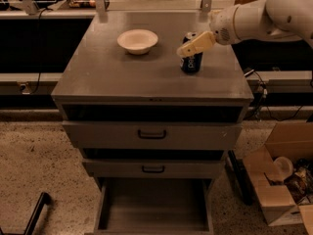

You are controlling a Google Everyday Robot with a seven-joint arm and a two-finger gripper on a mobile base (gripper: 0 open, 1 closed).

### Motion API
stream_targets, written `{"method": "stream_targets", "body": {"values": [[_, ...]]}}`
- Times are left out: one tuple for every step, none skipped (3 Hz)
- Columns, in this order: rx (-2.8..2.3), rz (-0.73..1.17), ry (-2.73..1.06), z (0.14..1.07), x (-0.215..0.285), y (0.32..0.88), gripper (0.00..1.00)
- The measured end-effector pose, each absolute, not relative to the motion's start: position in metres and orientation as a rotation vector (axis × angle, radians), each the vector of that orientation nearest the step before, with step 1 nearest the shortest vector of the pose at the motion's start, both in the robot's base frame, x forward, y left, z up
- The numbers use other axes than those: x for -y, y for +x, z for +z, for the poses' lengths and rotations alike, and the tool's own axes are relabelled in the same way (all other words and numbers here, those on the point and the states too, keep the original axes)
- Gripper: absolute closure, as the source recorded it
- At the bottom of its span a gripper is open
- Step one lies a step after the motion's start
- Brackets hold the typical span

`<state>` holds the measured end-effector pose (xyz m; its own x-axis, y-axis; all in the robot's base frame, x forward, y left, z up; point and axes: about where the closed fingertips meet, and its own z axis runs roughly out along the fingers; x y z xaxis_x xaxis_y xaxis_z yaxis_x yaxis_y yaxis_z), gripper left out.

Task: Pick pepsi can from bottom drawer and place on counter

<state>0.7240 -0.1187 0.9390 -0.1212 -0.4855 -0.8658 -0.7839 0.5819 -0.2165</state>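
Observation:
The pepsi can (pixel 191 61) stands upright on the counter (pixel 132 75), towards its right front. My gripper (pixel 191 44) is at the can's top, reaching in from the right. One cream finger (pixel 196 43) crosses in front of the can's upper rim, and the other is swung wide, back by the wrist. The gripper looks open and is not squeezing the can. The bottom drawer (pixel 152 207) is pulled out below and holds nothing.
A white bowl (pixel 138 40) sits on the counter left of the can. The two upper drawers (pixel 152 134) with black handles are slightly ajar. An open cardboard box (pixel 281 182) with clutter stands on the floor at the right. A black bar (pixel 35 213) is at the lower left.

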Motion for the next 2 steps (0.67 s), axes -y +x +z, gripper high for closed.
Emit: {"method": "stream_targets", "body": {"values": [[-1.649, 0.367, -1.073, 0.958, 0.137, 0.695, 0.0], [-1.607, 0.302, -1.103, 0.961, 0.158, 0.687, 0.0]]}}
